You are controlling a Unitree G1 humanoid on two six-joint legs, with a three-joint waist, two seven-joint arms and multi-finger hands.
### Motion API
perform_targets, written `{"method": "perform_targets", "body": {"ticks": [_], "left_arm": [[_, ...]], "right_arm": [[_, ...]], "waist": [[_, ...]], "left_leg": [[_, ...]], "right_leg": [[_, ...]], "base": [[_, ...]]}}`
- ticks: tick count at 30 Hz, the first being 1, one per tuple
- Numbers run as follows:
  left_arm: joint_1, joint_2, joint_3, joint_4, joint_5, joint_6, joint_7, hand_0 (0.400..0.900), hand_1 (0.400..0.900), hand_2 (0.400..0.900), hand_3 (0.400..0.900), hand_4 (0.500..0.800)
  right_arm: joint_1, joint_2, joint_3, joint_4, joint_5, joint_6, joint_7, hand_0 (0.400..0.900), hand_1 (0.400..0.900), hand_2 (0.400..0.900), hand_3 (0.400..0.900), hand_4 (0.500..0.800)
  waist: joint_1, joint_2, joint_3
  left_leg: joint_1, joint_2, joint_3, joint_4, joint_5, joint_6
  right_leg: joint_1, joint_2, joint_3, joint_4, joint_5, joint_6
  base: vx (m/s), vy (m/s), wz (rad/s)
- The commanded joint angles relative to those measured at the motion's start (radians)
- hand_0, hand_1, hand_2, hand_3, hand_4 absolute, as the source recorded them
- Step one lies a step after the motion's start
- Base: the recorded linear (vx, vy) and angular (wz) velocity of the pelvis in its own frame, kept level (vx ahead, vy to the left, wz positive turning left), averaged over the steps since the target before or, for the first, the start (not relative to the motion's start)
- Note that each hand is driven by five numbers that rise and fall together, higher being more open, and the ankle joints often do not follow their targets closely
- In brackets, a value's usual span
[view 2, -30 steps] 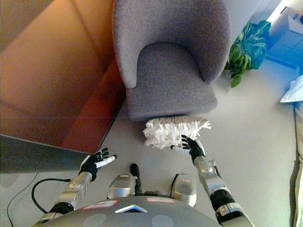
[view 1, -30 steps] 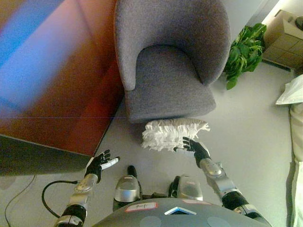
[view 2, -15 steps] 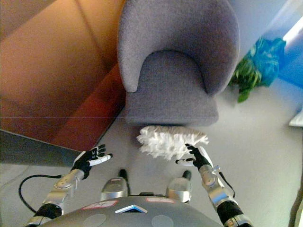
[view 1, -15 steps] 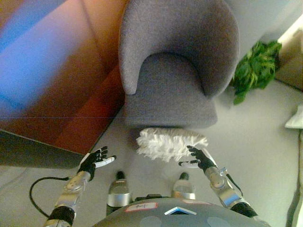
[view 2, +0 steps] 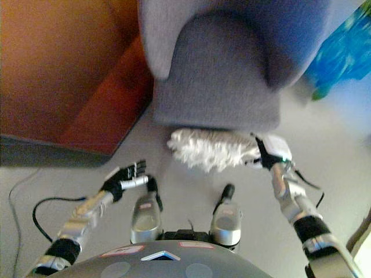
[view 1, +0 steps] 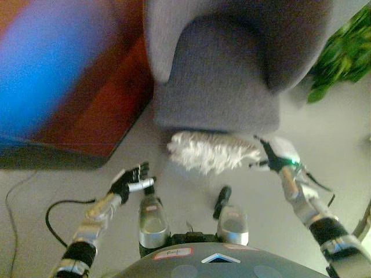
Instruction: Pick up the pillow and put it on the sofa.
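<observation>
A white shaggy pillow (view 1: 211, 152) lies on the grey floor against the front of a grey upholstered armchair (view 1: 220, 75). My right hand (view 1: 273, 157) is at the pillow's right end, fingers spread and straight, touching or nearly touching its fringe. My left hand (view 1: 131, 181) hovers over the floor, left of and below the pillow and apart from it, with its fingers straight and holding nothing. The same scene shows in the right eye view: pillow (view 2: 211, 149), right hand (view 2: 268, 154), left hand (view 2: 124, 177).
A reddish-brown wooden cabinet (view 1: 98, 98) stands left of the armchair, its dark lower edge near my left arm. A green leafy plant (view 1: 345, 55) is at the upper right. Grey floor (view 1: 342, 139) stretches to the right of the chair.
The camera has moved closer and lower, so the whole scene has shifted. My right hand has moved up to the pillow's right end. My left hand has come nearer the pillow's left side.
</observation>
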Motion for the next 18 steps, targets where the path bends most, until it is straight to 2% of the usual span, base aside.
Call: {"method": "perform_targets", "body": {"ticks": [1, 5, 7, 9, 15, 18], "left_arm": [[0.004, 0.086, -0.037, -0.083, 0.018, -0.079, 0.108, 0.9, 0.9, 0.9, 0.9, 0.8], [-0.005, 0.116, -0.031, -0.139, -0.016, -0.073, 0.146, 0.9, 0.9, 0.9, 0.9, 0.8], [-0.01, 0.126, -0.027, -0.166, -0.039, -0.082, 0.16, 0.9, 0.9, 0.9, 0.9, 0.8], [-0.017, 0.131, -0.026, -0.186, -0.075, -0.1, 0.197, 0.9, 0.9, 0.9, 0.9, 0.8], [-0.028, 0.121, 0.016, -0.188, -0.165, -0.138, 0.279, 0.9, 0.9, 0.9, 0.9, 0.8], [0.0, 0.104, 0.053, -0.178, -0.206, -0.147, 0.277, 0.9, 0.9, 0.9, 0.9, 0.8]], "right_arm": [[-0.076, -0.056, -0.01, -0.074, 0.036, -0.053, -0.066, 0.9, 0.9, 0.9, 0.9, 0.8], [-0.132, -0.084, -0.005, -0.09, 0.12, -0.059, -0.026, 0.9, 0.9, 0.9, 0.9, 0.8], [-0.16, -0.101, -0.005, -0.092, 0.142, -0.065, -0.023, 0.9, 0.9, 0.9, 0.9, 0.8], [-0.2, -0.11, -0.003, -0.09, 0.15, -0.058, -0.024, 0.9, 0.9, 0.9, 0.9, 0.8], [-0.278, -0.129, -0.013, -0.058, 0.209, -0.062, -0.055, 0.9, 0.9, 0.9, 0.9, 0.8], [-0.302, -0.134, -0.025, -0.053, 0.212, -0.054, -0.078, 0.9, 0.9, 0.9, 0.9, 0.8]], "waist": [[0.041, -0.026, 0.0], [0.052, -0.025, 0.035], [0.053, -0.021, 0.049], [0.054, -0.012, 0.066], [0.066, 0.008, 0.094], [0.072, 0.021, 0.106]], "left_leg": [[-0.078, 0.082, -0.088, 0.185, -0.11, 0.0], [-0.199, 0.076, -0.11, 0.282, -0.149, 0.004], [-0.252, 0.083, -0.11, 0.335, -0.171, 0.004], [-0.31, 0.09, -0.111, 0.392, -0.192, 0.003], [-0.466, 0.098, -0.125, 0.575, -0.263, 0.008], [-0.534, 0.106, -0.146, 0.704, -0.339, 0.007]], "right_leg": [[-0.189, -0.137, 0.107, 0.161, 0.012, 0.04], [-0.326, -0.156, 0.144, 0.286, -0.03, 0.041], [-0.386, -0.159, 0.158, 0.348, -0.053, 0.038], [-0.45, -0.165, 0.172, 0.414, -0.075, 0.031], [-0.619, -0.198, 0.192, 0.622, -0.151, 0.015], [-0.698, -0.211, 0.216, 0.75, -0.223, 0.011]], "base": [[-0.12, 0.01, 0.14], [-0.11, 0.032, 0.11], [-0.13, 0.045, 0.09], [-0.12, 0.049, 0.08], [-0.09, 0.036, 0.11], [0.02, 0.06, 0.07]]}}
